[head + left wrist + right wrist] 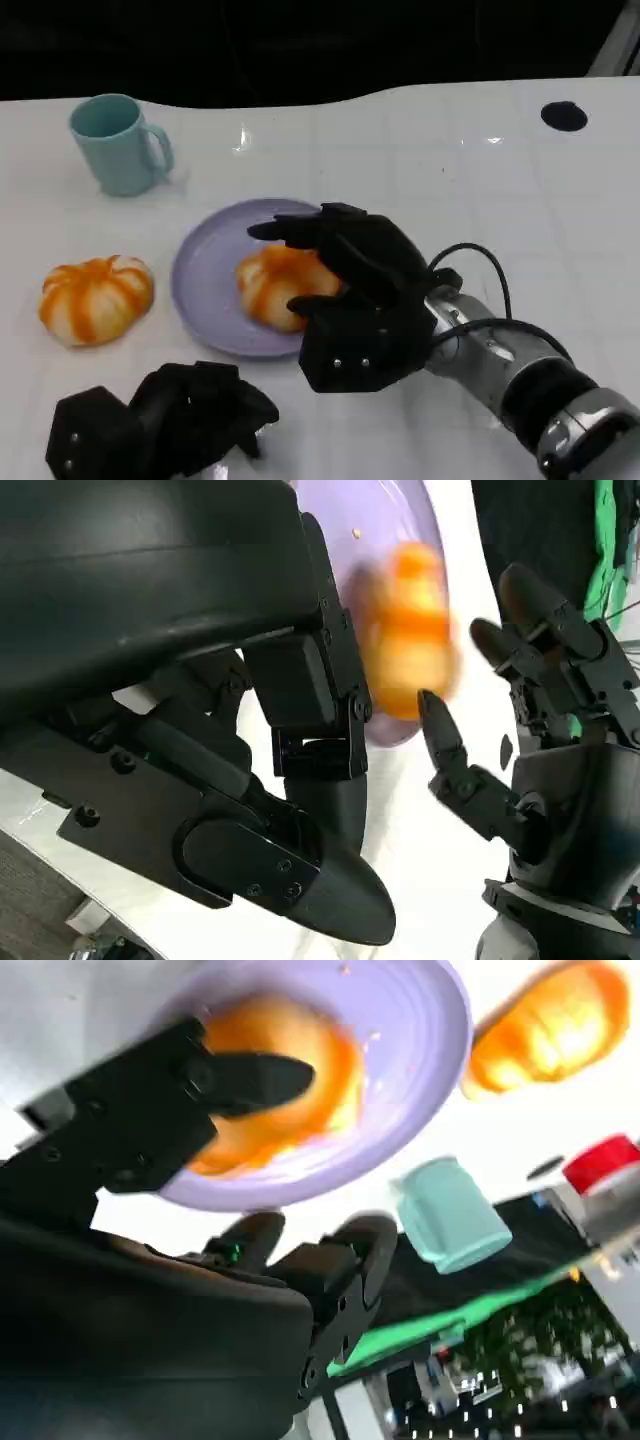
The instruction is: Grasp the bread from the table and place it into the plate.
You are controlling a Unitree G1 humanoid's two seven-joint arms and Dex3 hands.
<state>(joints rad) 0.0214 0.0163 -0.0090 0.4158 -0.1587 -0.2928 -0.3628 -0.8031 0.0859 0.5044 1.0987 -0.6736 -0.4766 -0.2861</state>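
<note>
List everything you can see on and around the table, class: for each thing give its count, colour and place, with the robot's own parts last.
Bread on plate: 1, orange and white, on the plate, under the right hand's fingers.
Second bread: 1, orange and white, on the table left of the plate.
Plate: 1, lilac, table centre.
Mug: 1, pale teal, far left.
Black spot: 1, far right of table.
Left hand: 1, black, near edge, fingers curled.
Right hand: 1, black, over the plate's right side.
</note>
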